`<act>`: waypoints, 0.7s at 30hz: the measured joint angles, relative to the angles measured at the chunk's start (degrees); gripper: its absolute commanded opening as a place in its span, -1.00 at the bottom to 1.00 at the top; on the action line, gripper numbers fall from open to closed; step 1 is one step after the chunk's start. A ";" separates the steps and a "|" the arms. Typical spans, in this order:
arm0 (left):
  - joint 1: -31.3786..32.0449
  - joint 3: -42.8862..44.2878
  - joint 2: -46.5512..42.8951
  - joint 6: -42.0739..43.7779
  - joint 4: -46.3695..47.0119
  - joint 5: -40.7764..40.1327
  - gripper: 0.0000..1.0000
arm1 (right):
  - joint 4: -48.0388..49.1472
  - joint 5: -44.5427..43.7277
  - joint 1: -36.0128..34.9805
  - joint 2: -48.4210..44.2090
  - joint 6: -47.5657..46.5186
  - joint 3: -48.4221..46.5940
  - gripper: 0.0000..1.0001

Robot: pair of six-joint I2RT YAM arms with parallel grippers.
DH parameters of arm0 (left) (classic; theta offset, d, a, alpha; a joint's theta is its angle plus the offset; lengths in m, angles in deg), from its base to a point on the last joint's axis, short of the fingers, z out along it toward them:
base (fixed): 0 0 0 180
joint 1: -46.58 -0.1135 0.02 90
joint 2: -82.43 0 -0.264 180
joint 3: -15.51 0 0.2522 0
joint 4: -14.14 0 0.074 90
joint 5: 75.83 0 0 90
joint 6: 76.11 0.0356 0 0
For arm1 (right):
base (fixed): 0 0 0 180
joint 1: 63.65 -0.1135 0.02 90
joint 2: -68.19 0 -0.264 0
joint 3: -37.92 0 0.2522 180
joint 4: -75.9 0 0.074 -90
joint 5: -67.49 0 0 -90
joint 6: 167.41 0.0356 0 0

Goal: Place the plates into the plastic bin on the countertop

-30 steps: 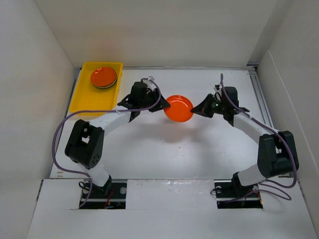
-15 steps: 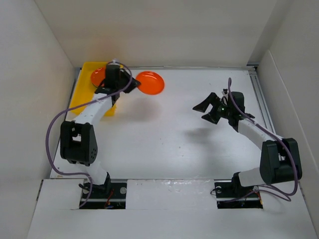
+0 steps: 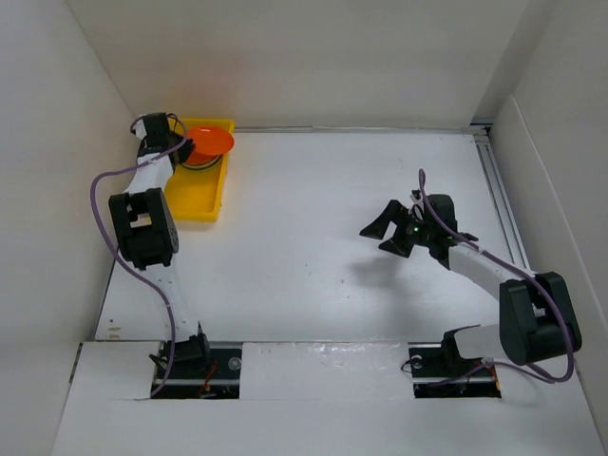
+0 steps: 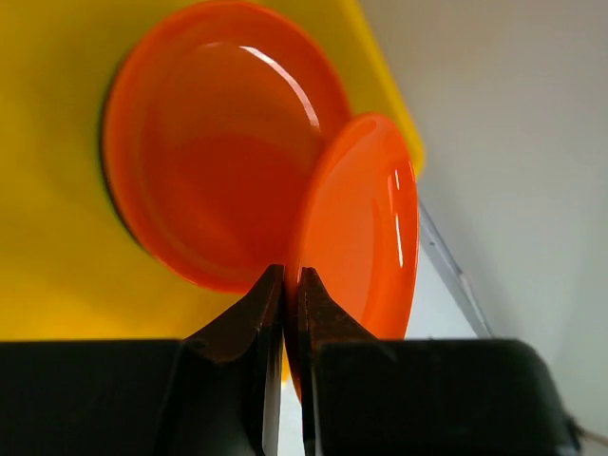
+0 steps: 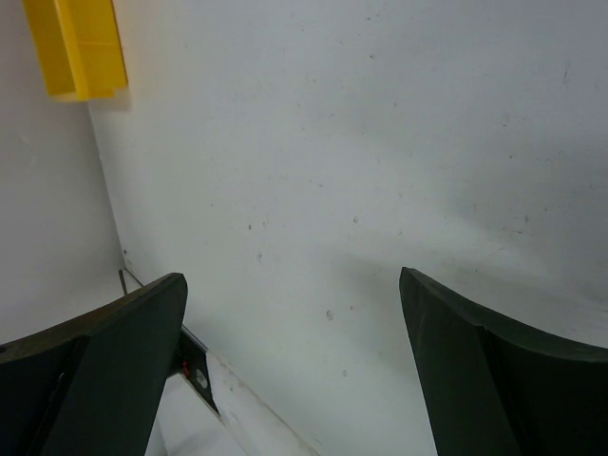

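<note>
An orange plate (image 3: pixel 210 141) (image 4: pixel 366 228) hangs tilted on edge over the far end of the yellow plastic bin (image 3: pixel 193 195) (image 4: pixel 47 237). My left gripper (image 3: pixel 187 148) (image 4: pixel 293 285) is shut on its rim. Just beneath it, a stack of plates (image 3: pixel 200 163) lies in the bin with another orange plate (image 4: pixel 209 142) on top. Over the white countertop (image 3: pixel 313 237) at the middle right, my right gripper (image 3: pixel 373 239) (image 5: pixel 294 313) stands open with nothing between its fingers. A corner of the bin (image 5: pixel 81 47) appears in the right wrist view.
White side walls (image 3: pixel 66 142) close in the countertop on the left, back and right. The bin sits hard against the far left corner. A metal rail (image 3: pixel 499 190) runs along the right edge.
The right gripper let go of the orange plate, opened and drew back slightly. The left arm swung the plate from the middle of the countertop to above the stack in the bin.
</note>
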 measured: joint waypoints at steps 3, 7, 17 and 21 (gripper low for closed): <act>-1.95 0.37 2.38 -0.13 -1.40 0.48 -1.00 | 0.02 0.61 0.00 -0.61 -1.22 0.24 0.99; -4.02 2.73 3.96 -0.37 -2.93 0.81 -1.00 | -0.04 1.42 0.00 -0.68 -2.43 0.72 0.99; -4.57 6.67 4.83 0.46 -3.26 2.36 0.44 | -0.35 1.92 -0.96 -2.27 -3.19 1.90 0.99; -4.74 9.07 4.90 0.46 -4.15 2.45 0.76 | -2.10 1.97 -1.01 -4.50 -3.63 2.40 0.99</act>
